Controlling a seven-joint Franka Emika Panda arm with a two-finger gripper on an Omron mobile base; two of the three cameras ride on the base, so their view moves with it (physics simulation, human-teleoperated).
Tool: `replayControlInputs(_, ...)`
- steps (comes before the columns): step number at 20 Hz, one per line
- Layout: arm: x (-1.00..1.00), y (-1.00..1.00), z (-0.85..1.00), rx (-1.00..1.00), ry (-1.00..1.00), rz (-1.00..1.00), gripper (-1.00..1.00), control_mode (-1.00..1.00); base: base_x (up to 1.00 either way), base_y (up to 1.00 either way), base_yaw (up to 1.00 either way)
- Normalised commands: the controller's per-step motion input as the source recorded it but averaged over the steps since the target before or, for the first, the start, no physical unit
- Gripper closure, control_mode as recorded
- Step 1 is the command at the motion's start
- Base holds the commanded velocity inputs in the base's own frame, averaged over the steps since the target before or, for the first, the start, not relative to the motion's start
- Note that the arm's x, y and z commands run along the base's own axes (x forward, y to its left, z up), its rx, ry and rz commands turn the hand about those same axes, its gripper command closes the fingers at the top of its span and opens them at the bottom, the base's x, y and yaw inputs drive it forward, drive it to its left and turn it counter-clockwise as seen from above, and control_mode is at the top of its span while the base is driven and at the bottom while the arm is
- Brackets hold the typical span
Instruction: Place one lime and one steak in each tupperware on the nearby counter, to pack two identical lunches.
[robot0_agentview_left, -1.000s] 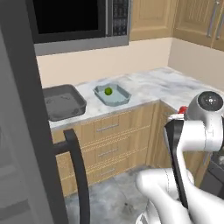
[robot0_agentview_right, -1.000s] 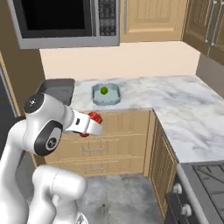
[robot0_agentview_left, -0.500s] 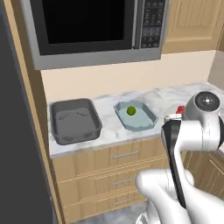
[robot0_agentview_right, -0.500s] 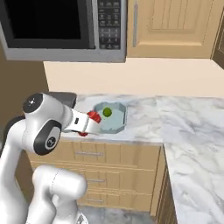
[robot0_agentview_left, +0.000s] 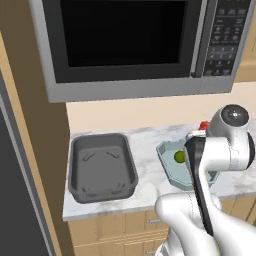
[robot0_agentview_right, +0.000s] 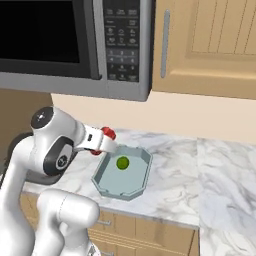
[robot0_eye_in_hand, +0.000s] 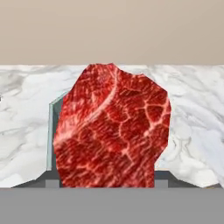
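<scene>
the gripper (robot0_agentview_right: 106, 139) is closed on the steak (robot0_eye_in_hand: 111, 127), an all-red slab with pale marbling that fills the centre of the hand view from the bottom band up to the upper middle of the frame; the finger tips themselves are hidden behind the meat; in the right base view the same steak shows as a small red lump at the end of the hand, left of centre, above the upper left edge of the pale blue tupperware (robot0_agentview_right: 137, 185); in the left base view only a red sliver of it shows at centre right, just left of the arm's round joint.

the pale blue tupperware — octagonal, shallow — sits on the counter (robot0_agentview_right: 170, 165) in the lower centre of the right base view; the lime (robot0_agentview_right: 122, 162), yellow-green, lies inside it, toward its upper left part; in the left base view that tray is at centre right, partly covered by the arm.

the dark grey tupperware (robot0_agentview_left: 102, 192), with rounded corners, sits on the counter in the lower left of the left base view, beside the pale one and apart from it; nothing is seen inside it.

a microwave (robot0_agentview_left: 135, 40) hangs across the top of the left base view — above both trays; a wooden wall cabinet (robot0_agentview_right: 210, 45) occupies the upper right of the right base view.
</scene>
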Motion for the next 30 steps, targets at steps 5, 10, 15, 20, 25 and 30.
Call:
replayControlInputs(5,0.8,-0.05,-0.35,0.18,0.24,0.24,1.0,-1.0,0.0,0.0,0.0)
replayControlInputs(10,0.35,0.0,-0.36,0.03,0.35,0.01,1.0,-1.0,0.0,0.0,0.0)
replayControlInputs(15,-0.31,-0.11,-0.6,0.0,0.23,-0.04,1.0,-1.0,0.0,0.0,0.0)
replayControlInputs(20,-0.08,-0.33,-0.57,0.0,0.11,-0.11,1.0,-1.0,0.0,0.0,0.0)
replayControlInputs(25,0.45,-0.07,-0.34,0.0,0.0,-0.02,1.0,-1.0,0.0,0.0,0.0)
replayControlInputs(30,0.39,0.0,-0.53,0.0,0.01,0.0,1.0,-1.0,0.0,0.0,0.0)
